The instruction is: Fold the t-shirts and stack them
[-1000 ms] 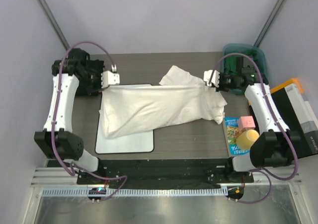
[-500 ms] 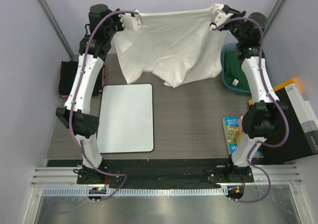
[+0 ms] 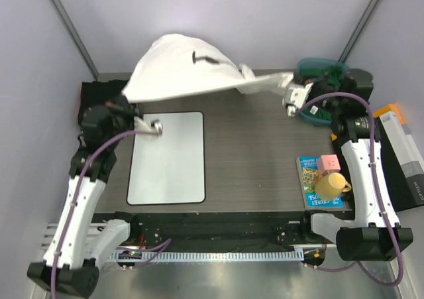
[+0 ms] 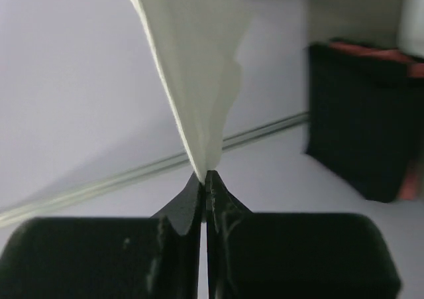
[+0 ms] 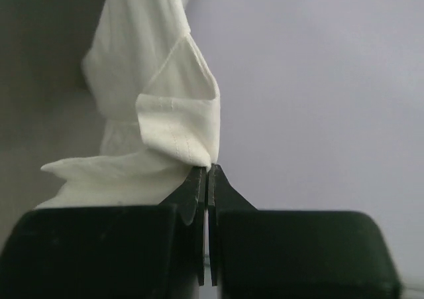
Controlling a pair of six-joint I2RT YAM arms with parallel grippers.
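Note:
A white t-shirt [image 3: 182, 70] billows in the air over the back of the table, stretched between my two grippers, with a small black mark near its top. My left gripper [image 3: 156, 126] sits high at the left, over the top edge of the board, shut on one corner of the shirt [image 4: 199, 67]; the cloth rises straight out of the closed tips [image 4: 207, 174]. Over at the back right, my right gripper [image 3: 289, 95] is shut on a hemmed corner of the shirt [image 5: 152, 113], pinched at the fingertips [image 5: 207, 168]. No other t-shirts are clearly visible.
A flat white board with a black rim [image 3: 167, 156] lies left of centre. A black bin [image 3: 93, 93] stands at the left edge, a green bin [image 3: 324, 68] at the back right. A picture book [image 3: 310, 179], pink block [image 3: 328, 163], yellow cup [image 3: 330, 185] and black box [image 3: 397, 153] sit on the right.
The shirt lay across the board, was lifted high and spread at the back, and now billows as both arms have swung down and forward, the left one lowest.

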